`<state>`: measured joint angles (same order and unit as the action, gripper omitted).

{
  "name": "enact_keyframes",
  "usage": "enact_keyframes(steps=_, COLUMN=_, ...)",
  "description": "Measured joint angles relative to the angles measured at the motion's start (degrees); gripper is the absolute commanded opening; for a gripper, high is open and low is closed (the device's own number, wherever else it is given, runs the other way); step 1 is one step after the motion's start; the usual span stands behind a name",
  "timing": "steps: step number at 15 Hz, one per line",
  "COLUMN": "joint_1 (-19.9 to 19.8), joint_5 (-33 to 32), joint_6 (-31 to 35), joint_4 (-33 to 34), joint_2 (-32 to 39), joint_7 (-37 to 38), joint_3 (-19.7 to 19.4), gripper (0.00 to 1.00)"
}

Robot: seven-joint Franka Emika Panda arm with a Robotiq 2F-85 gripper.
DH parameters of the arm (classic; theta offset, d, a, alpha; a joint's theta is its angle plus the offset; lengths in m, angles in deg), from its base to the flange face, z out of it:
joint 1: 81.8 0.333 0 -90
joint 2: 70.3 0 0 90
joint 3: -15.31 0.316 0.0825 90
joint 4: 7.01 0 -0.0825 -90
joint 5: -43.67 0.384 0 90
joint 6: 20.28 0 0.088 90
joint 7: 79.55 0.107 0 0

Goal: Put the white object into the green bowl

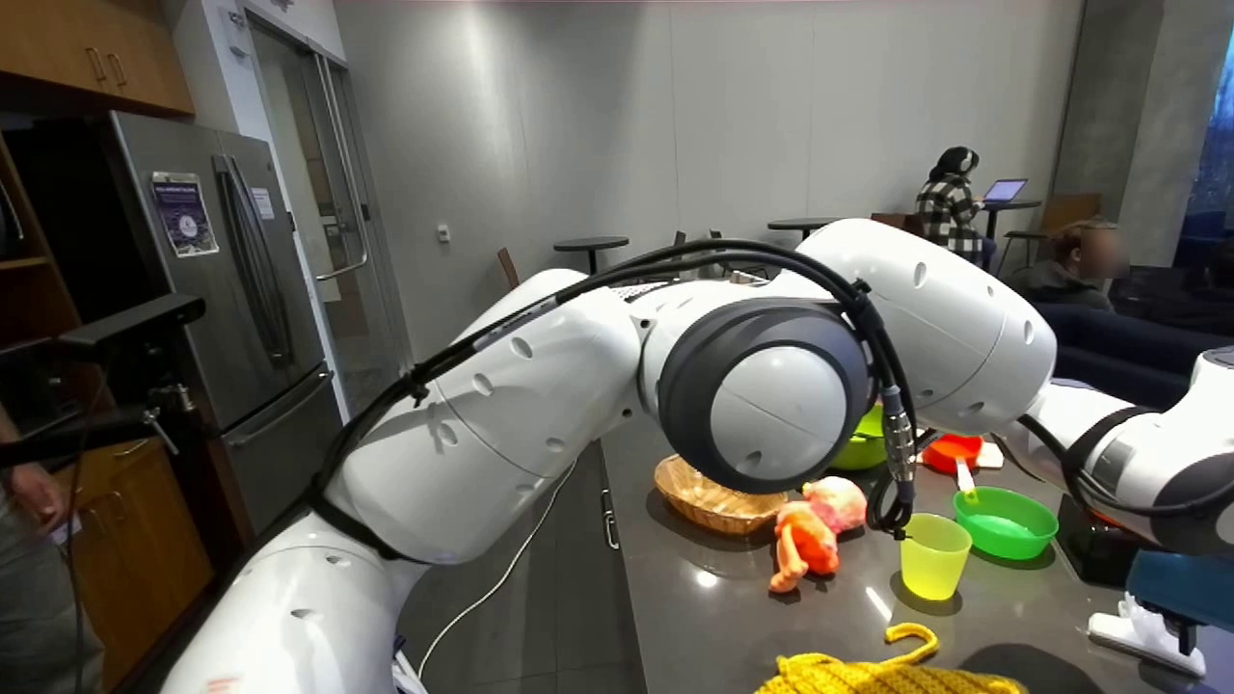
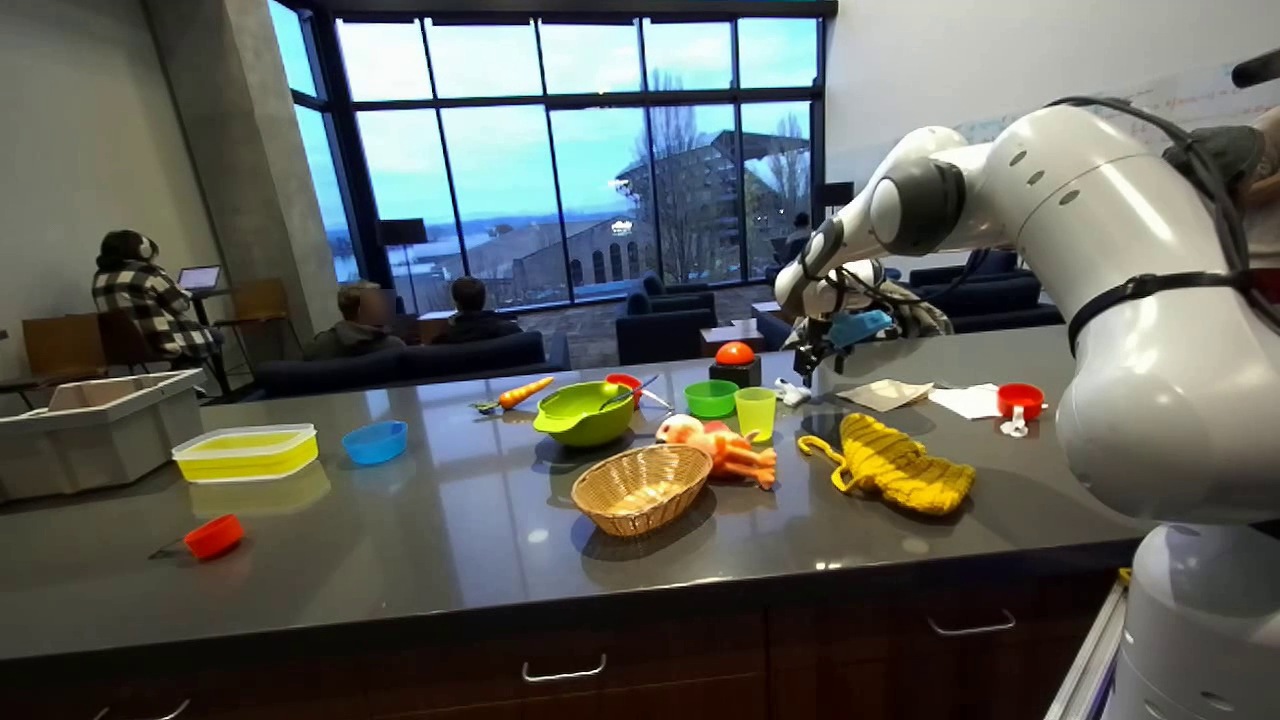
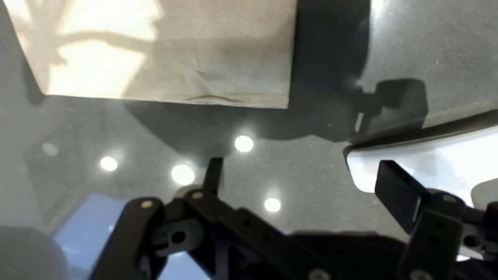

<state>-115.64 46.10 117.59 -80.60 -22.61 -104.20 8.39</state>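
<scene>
The white object point(image 3: 439, 155) is a glossy white piece with a flat, round-cornered base lying on the counter. It shows in both exterior views point(image 1: 1145, 636) point(image 2: 792, 392), looking longer than a cube. My gripper point(image 3: 299, 167) is open with bare counter between its fingers. In the wrist view the right finger overlaps the near end of the white object, whose far end is cut off. In an exterior view the gripper point(image 2: 806, 368) hangs just beside and above it. A small green bowl point(image 2: 711, 398) point(image 1: 1005, 523) stands close by. A larger lime-green bowl point(image 2: 585, 412) stands farther off.
A yellow cup point(image 2: 755, 414), a black box with an orange dome point(image 2: 735, 365), a pink-orange doll point(image 2: 722, 447) and a wicker basket point(image 2: 640, 490) are nearby. Brown paper point(image 3: 218, 58) lies beside the gripper. A yellow knitted piece point(image 2: 900, 465) and a red cup point(image 2: 1020, 400) are also there.
</scene>
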Motion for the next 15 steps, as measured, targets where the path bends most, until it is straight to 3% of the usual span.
enact_keyframes(steps=8, joint_1=-1.63, joint_5=0.07, joint_6=6.50, joint_4=-3.84, joint_2=-1.67, joint_7=-5.72, joint_3=0.96, gripper=1.00)
enact_keyframes(steps=15, joint_1=-3.30, joint_5=0.23, joint_6=9.01, joint_4=-13.91, joint_2=-13.18, joint_7=-11.74, joint_3=3.57, gripper=1.00)
